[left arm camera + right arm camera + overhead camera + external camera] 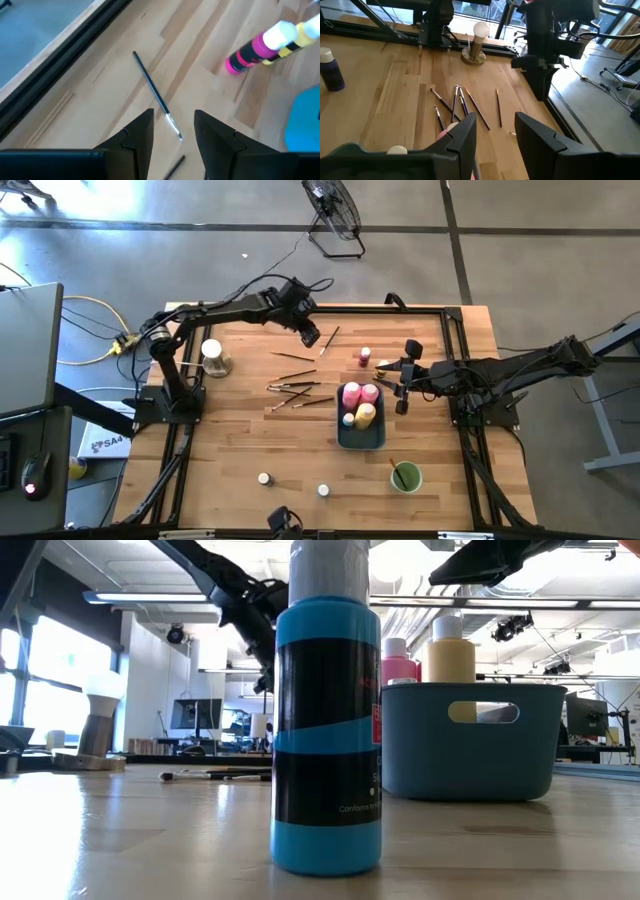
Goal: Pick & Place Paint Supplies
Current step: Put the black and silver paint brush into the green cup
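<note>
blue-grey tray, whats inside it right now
The tray holds two pink squeeze bottles side by side, a yellow one and a small pale-capped jar. Its floor under them is covered, and its wall hides their lower halves in the low view.

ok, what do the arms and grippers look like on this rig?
Two slim dark arms with black jointed links. The left gripper and right gripper each have two broad, angular matte-black fingers. Black cabling runs along the arms in the high view; no visible markings.
</note>
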